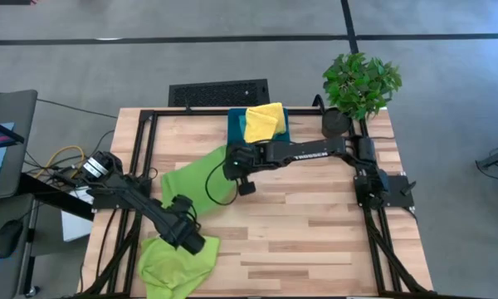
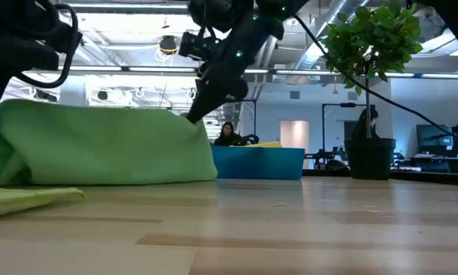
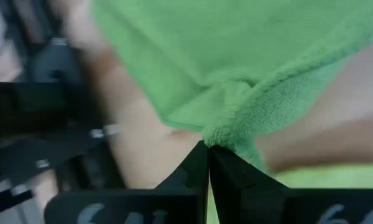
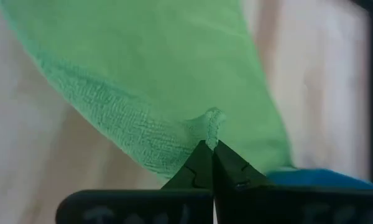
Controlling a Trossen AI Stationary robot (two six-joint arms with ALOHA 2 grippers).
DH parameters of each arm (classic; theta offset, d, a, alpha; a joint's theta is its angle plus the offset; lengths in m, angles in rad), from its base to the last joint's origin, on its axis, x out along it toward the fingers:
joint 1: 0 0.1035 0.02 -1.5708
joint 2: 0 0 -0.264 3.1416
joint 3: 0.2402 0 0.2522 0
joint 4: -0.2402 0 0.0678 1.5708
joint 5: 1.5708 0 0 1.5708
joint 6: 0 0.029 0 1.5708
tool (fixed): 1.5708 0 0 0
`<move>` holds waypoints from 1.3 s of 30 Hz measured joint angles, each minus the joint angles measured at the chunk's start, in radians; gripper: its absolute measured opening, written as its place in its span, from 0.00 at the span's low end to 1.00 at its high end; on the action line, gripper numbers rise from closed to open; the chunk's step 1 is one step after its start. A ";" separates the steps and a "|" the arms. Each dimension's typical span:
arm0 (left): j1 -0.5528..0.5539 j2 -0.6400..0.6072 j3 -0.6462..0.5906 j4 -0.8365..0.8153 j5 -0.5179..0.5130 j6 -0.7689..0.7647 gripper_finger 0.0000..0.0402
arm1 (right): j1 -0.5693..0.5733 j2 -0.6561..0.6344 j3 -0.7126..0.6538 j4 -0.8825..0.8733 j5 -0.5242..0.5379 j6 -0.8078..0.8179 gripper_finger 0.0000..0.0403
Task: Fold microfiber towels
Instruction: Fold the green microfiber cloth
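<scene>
A wooden table (image 1: 315,241) with a black frame stands on a grey floor; the low view looks past it into an open office with a person seated far behind. A potted plant (image 1: 361,83) sits at the far right corner, and a teal bin (image 1: 235,126) rests at the far edge.

A lime green towel (image 1: 191,178) is stretched across the middle left of the table, lifted off the wood along its upper edge. The right gripper (image 1: 231,166), reaching in from the right side, is pressed together on the towel's far corner, close to the bin. The left gripper (image 1: 183,224), nearer the front left, is pinching the same towel's opposite corner; its wrist view shows the hem bunched between the closed fingers (image 3: 193,171). Holding two corners at once keeps the cloth taut, probably so it can be laid flat or doubled over cleanly.

A second green towel (image 1: 174,264) lies crumpled at the front left edge, just below the left gripper, apparently waiting its turn. A yellow towel (image 1: 264,121) lies draped over the bin, with a teal cloth (image 1: 286,131) showing beneath it; whether that is a towel or the bin itself is hard to tell.

The folding seems to be at an early stage.
</scene>
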 joint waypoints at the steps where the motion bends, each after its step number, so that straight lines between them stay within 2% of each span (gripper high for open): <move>1: 0.000 0.000 0.000 -0.020 0.000 -0.005 0.00 | -0.007 0.000 0.000 0.005 0.020 0.005 0.02; 5: 0.000 0.000 0.007 -0.052 0.000 0.015 0.00 | -0.025 0.000 0.000 -0.011 0.072 0.000 0.02; 11: 0.000 -0.001 0.076 -0.160 -0.011 0.009 0.00 | -0.030 -0.067 0.000 -0.052 0.074 -0.002 0.02; 19: 0.013 -0.013 0.104 -0.156 -0.070 0.106 0.00 | -0.028 -0.164 0.000 -0.087 0.074 0.001 0.02; 28: 0.018 -0.070 0.104 -0.154 -0.234 0.156 0.00 | -0.011 -0.246 0.000 -0.263 0.118 0.077 0.02; 31: 0.019 -0.099 0.104 -0.155 -0.286 0.258 0.00 | 0.001 -0.252 0.000 -0.326 0.120 0.104 0.02; 34: 0.037 -0.106 0.104 -0.153 -0.315 0.434 0.00 | 0.021 -0.261 -0.002 -0.415 0.119 0.116 0.02; 39: 0.099 -0.108 0.104 -0.104 -0.283 0.744 0.00 | 0.061 -0.277 -0.002 -0.527 0.119 0.191 0.02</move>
